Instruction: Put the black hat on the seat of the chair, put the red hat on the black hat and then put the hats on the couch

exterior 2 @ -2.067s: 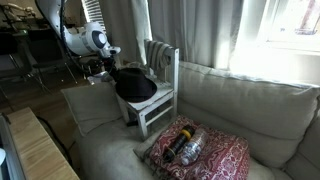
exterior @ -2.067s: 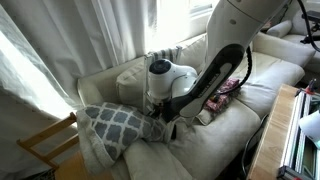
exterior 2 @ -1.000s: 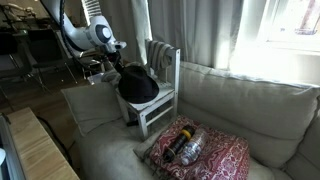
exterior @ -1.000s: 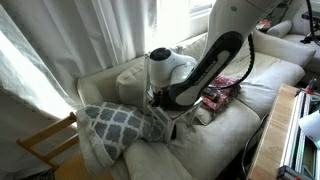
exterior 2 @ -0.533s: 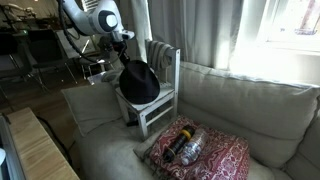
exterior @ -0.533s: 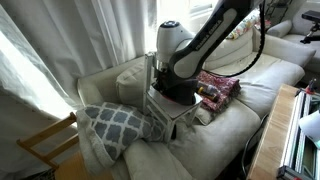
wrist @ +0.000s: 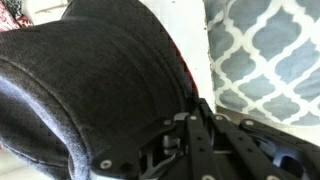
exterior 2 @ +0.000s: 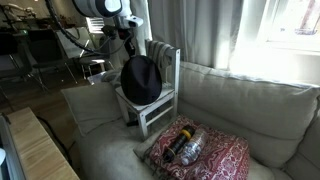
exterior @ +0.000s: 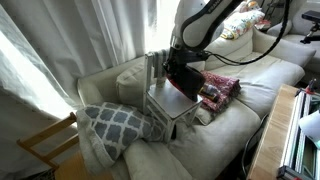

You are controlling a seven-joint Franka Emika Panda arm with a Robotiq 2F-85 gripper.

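Note:
The black hat point(exterior 2: 142, 80) hangs on edge from my gripper point(exterior 2: 128, 42), above the seat of the white chair point(exterior 2: 163, 103). In an exterior view the gripper point(exterior: 178, 58) holds the black hat point(exterior: 183, 78) over the chair point(exterior: 170, 102), which stands on the cream couch point(exterior: 215, 135). In the wrist view the black hat point(wrist: 90, 75) fills the left, and my gripper point(wrist: 190, 114) is shut on its brim. A thin strip of red shows along the black hat's edge.
A red patterned cloth cushion point(exterior 2: 200, 150) with a dark bottle-like thing on it lies on the couch point(exterior 2: 235, 105) in front of the chair. A grey-and-white patterned pillow point(exterior: 115, 125) lies beside the chair. A bare wooden chair point(exterior: 45, 148) stands by the curtain.
The arm has risen and swung over the chair. The black hat has come up off the seat and turned from lying flat to hanging on edge.

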